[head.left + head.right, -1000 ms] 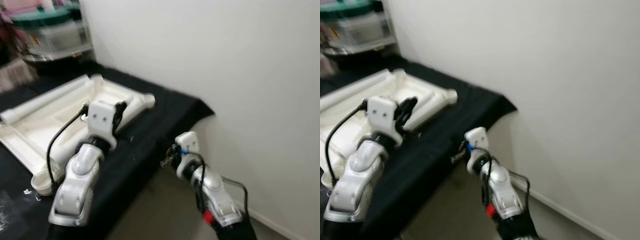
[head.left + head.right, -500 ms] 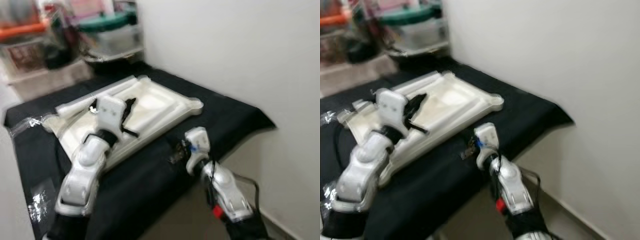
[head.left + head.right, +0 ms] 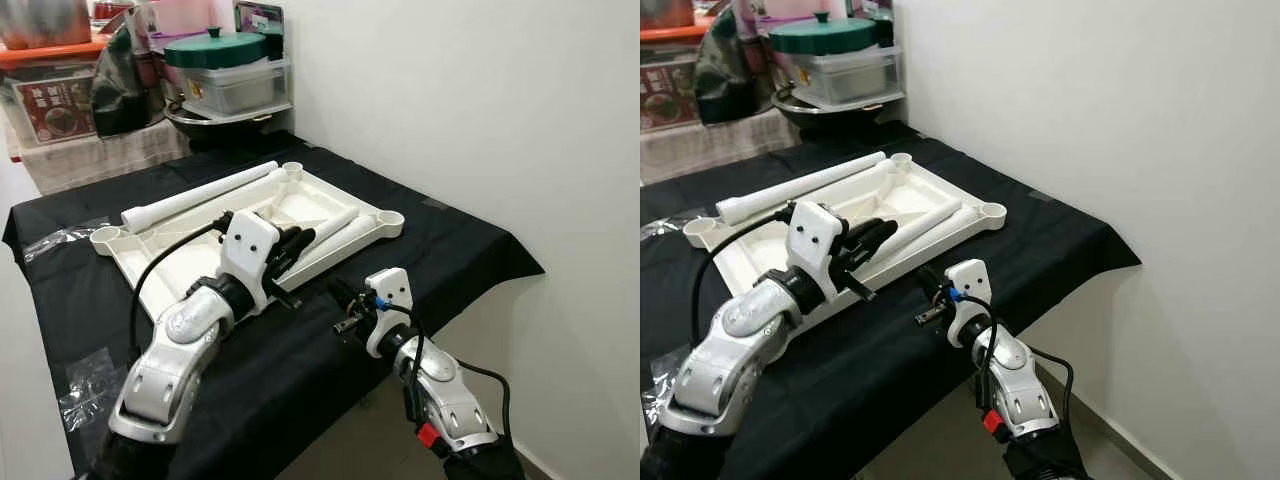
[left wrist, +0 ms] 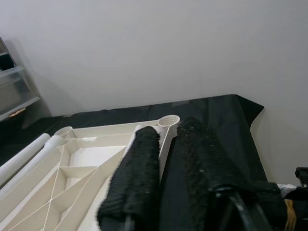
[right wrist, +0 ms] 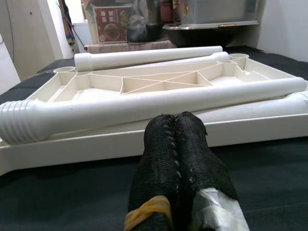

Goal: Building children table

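A white plastic children's tabletop [image 3: 305, 205] lies upside down on a table draped in black cloth [image 3: 450, 250]. Two white leg tubes rest along its far edge. Two more legs lie across the ribbed underside near the round corner socket [image 3: 390, 217]. My left gripper [image 3: 298, 243] hovers over the tabletop's near right part, fingers a narrow gap apart and empty [image 4: 168, 127]. Just in front of the tabletop's near rim, my right gripper [image 3: 340, 296] sits low over the cloth. It is shut on nothing and points at the lying legs [image 5: 144, 108].
Behind the table stand shelves with boxes and a green-lidded container [image 3: 225, 50]. A white wall [image 3: 480, 100] runs along the right. The cloth's right corner [image 3: 525, 268] hangs a short way over the table edge. Clear plastic wrap [image 3: 60, 240] lies at the left, and more [image 3: 85, 385] near the front left.
The whole picture has swung from the wall toward the table and sharpened, so the camera moved. My right gripper has moved only a little and is now over the cloth by the tabletop's rim.
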`<state>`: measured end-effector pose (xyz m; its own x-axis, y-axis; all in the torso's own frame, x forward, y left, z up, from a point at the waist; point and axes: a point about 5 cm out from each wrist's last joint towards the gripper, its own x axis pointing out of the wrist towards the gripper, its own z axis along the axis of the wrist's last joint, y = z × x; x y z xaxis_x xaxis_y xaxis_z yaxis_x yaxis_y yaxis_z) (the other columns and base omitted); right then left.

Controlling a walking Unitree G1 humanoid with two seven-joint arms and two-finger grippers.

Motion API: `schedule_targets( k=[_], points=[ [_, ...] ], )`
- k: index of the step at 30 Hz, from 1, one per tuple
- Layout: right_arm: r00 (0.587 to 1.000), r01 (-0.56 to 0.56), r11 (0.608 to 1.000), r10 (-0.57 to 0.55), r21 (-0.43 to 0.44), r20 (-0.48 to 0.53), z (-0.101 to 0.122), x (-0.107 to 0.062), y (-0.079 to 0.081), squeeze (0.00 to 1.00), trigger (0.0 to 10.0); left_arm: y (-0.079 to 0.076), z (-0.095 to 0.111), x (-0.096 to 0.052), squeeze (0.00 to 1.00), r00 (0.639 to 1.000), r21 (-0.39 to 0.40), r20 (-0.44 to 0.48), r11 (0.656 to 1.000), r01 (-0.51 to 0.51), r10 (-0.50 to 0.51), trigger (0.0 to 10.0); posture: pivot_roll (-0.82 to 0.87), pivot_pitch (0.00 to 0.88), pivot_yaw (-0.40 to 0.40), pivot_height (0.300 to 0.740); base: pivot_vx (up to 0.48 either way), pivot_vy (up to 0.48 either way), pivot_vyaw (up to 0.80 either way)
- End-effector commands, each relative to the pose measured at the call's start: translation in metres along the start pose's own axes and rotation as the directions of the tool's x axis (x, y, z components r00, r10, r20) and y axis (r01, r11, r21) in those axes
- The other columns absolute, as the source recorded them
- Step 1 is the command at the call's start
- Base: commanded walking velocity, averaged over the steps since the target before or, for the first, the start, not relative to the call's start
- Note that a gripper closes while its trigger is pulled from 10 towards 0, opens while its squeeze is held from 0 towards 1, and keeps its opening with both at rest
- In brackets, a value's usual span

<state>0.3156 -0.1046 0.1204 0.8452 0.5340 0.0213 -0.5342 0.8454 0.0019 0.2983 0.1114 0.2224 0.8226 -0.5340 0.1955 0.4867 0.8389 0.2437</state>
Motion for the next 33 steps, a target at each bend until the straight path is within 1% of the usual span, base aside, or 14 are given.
schedule_targets(
  k=[1, 9, 11, 12, 15, 16, 17, 21, 23, 25, 26, 30, 32, 33],
  points=[
    [1.0, -0.008, 1.0, 0.008, 0.005, -0.009, 0.0, 0.003, 0.002, 0.0, 10.0, 0.002, -0.004, 0.001, 1.0, 1.0, 0.015, -0.016, 1.0, 0.015, -0.015, 10.0, -0.03, 0.0, -0.008, 0.74, 0.0, 0.0, 0.0],
    [1.0, -0.008, 1.0, 0.008, 0.004, -0.009, 0.001, 0.003, 0.003, 0.0, 10.0, 0.011, -0.003, 0.006, 1.0, 0.997, 0.058, -0.051, 0.997, 0.053, -0.051, 10.0, -0.03, 0.0, -0.009, 0.74, 0.0, 0.0, 0.0],
    [1.0, -0.01, 1.0, 0.01, 0.003, -0.009, 0.001, 0.002, 0.004, 0.0, 10.0, 0.023, -0.004, 0.01, 1.0, 0.992, 0.128, -0.105, 0.989, 0.078, -0.065, 10.0, -0.03, 0.0, -0.011, 0.74, 0.0, 0.0, 0.0],
    [1.0, -0.01, 1.0, 0.01, 0.003, -0.009, 0.001, 0.002, 0.004, 0.0, 10.0, 0.023, -0.004, 0.01, 1.0, 0.992, 0.128, -0.105, 0.989, 0.078, -0.065, 10.0, -0.03, 0.0, -0.011, 0.74, 0.0, 0.0, 0.0],
    [1.0, -0.013, 1.0, 0.013, -0.001, -0.009, 0.002, 0.001, 0.005, 0.0, 10.0, 0.05, -0.005, 0.022, 1.0, 0.972, 0.278, -0.225, 0.952, 0.126, -0.063, 10.0, -0.04, 0.007, -0.008, 0.74, 0.0, 0.0, 0.0],
    [1.0, -0.013, 1.0, 0.013, -0.001, -0.009, 0.002, 0.001, 0.005, 0.0, 10.0, 0.05, -0.005, 0.022, 1.0, 0.972, 0.278, -0.225, 0.952, 0.126, -0.063, 10.0, -0.04, 0.007, -0.008, 0.74, 0.0, 0.0, 0.0],
    [1.0, -0.014, 1.0, 0.014, -0.004, -0.01, 0.003, 0.001, 0.005, 0.0, 10.0, 0.062, -0.002, 0.028, 1.0, 0.962, 0.328, -0.267, 0.934, 0.14, -0.051, 10.0, -0.04, 0.014, -0.005, 0.74, 0.0, 0.0, 0.0],
    [1.0, -0.015, 1.0, 0.015, -0.007, -0.01, 0.003, -0.001, 0.006, 0.0, 10.0, 0.075, 0.004, 0.036, 1.0, 0.944, 0.374, -0.328, 0.913, 0.162, -0.034, 10.0, -0.05, 0.027, -0.004, 0.74, 0.0, 0.0, 0.0],
    [1.0, -0.016, 1.0, 0.016, -0.012, -0.012, 0.004, -0.003, 0.007, 0.0, 10.0, 0.083, 0.006, 0.044, 1.0, 0.904, 0.396, -0.424, 0.887, 0.239, -0.054, 10.0, -0.05, 0.039, -0.004, 0.74, 0.0, 0.0, 0.0],
    [1.0, -0.018, 1.0, 0.017, -0.016, -0.014, 0.004, -0.004, 0.007, 0.0, 10.0, 0.084, 0.009, 0.049, 1.0, 0.88, 0.399, -0.467, 0.867, 0.297, -0.086, 10.0, -0.05, 0.053, -0.006, 0.74, 0.0, 0.0, 0.0],
    [1.0, -0.02, 1.0, 0.02, -0.02, -0.017, 0.004, -0.006, 0.008, 0.0, 10.0, 0.085, 0.014, 0.055, 0.0, 0.861, 0.387, -0.493, 0.856, 0.343, -0.122, 10.0, -0.06, 0.067, -0.004, 0.74, 0.0, 0.0, 0.0],
    [0.999, -0.024, 0.999, 0.023, -0.023, -0.022, 0.004, -0.009, 0.009, 0.0, 10.0, 0.086, 0.02, 0.062, 0.0, 0.83, 0.339, -0.527, 0.851, 0.402, -0.182, 10.0, -0.06, 0.085, -0.004, 0.74, 0.0, 0.0, 0.0],
    [0.999, -0.028, 0.999, 0.028, -0.026, -0.028, 0.005, -0.012, 0.01, 0.0, 10.0, 0.09, 0.018, 0.066, 0.0, 0.768, 0.208, -0.584, 0.866, 0.455, -0.263, 10.0, -0.07, 0.099, -0.001, 0.74, 0.0, 0.0, 0.0],
    [0.999, -0.03, 0.999, 0.029, -0.027, -0.029, 0.005, -0.014, 0.011, 0.0, 10.0, 0.092, 0.016, 0.065, 0.0, 0.724, 0.153, -0.618, 0.857, 0.493, -0.307, 10.0, -0.07, 0.117, 0.005, 0.74, 0.0, 0.0, 0.0]
  ],
)
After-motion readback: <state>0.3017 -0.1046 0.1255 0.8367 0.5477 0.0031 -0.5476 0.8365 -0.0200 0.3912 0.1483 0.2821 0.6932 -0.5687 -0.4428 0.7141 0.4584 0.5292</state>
